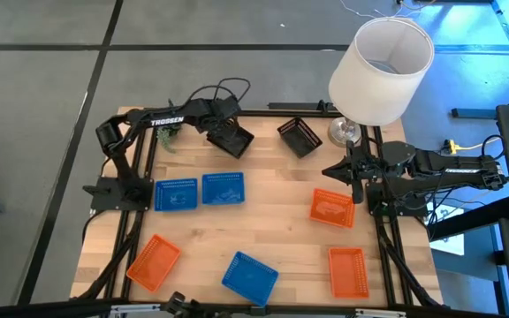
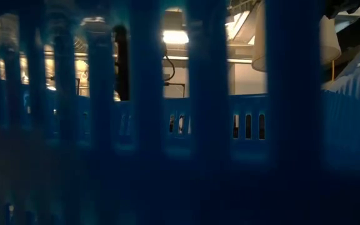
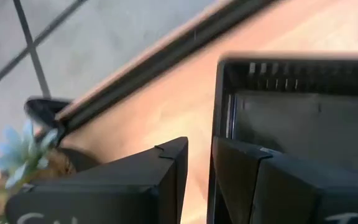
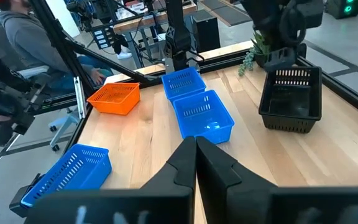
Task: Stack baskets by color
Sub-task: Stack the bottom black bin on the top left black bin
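Several small lattice baskets stand on the wooden table. Two are black (image 1: pixel 231 140) (image 1: pixel 299 135) at the far side. Three are blue (image 1: pixel 175 194) (image 1: pixel 223 188) (image 1: pixel 249 276) and three orange (image 1: pixel 332 208) (image 1: pixel 153 261) (image 1: pixel 347 269). My left gripper (image 3: pixel 199 149) is open over the left black basket (image 4: pixel 291 99), which rests flat on its base. Both fingers are still above its rim. My right gripper (image 4: pixel 196 155) waits shut at the table's right side, touching nothing. My left gripper is above the black basket's end wall (image 3: pixel 222 99), slanting down from the table's far left. One finger (image 3: pixel 247 168) is over the inside and the other (image 3: pixel 163 168) outside.
A big white lampshade (image 1: pixel 383 66) stands at the far right corner and a small green plant (image 1: pixel 168 134) at the far left. In the low view, the lattice wall of the near blue basket (image 2: pixel 167 125) blocks nearly everything. A person sits beyond the table (image 4: pixel 23 37).
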